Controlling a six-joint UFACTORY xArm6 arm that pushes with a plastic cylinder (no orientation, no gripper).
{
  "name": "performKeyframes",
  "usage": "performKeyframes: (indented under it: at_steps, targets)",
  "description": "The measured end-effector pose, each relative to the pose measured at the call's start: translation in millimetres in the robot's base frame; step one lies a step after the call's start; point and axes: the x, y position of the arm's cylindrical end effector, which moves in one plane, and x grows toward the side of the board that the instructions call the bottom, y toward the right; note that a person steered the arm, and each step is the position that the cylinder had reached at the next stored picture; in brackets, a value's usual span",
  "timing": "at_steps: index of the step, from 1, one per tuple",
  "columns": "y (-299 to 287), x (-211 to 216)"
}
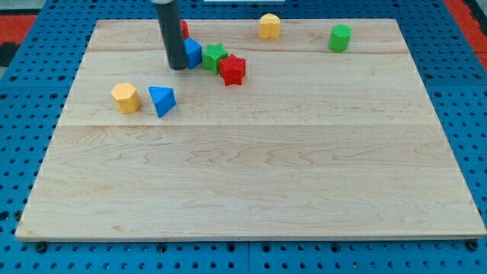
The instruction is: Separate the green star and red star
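The green star [214, 56] lies near the view's top, left of centre, on the wooden board [251, 183]. The red star [233, 70] touches it on its lower right side. My tip [178, 66] stands just left of a blue block [193, 52], which touches the green star's left side. The rod hides part of the blue block and part of a red block [183, 29] behind it.
A yellow block [125, 97] and a blue triangular block [162, 100] lie at the view's left. Another yellow block [269, 26] and a green block [340, 37] lie along the view's top edge. Blue pegboard surrounds the board.
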Motion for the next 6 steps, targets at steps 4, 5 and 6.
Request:
performKeyframes:
  at_steps: [4,5,6]
  targets:
    - [128,10]
    - [126,-4]
    - [77,4]
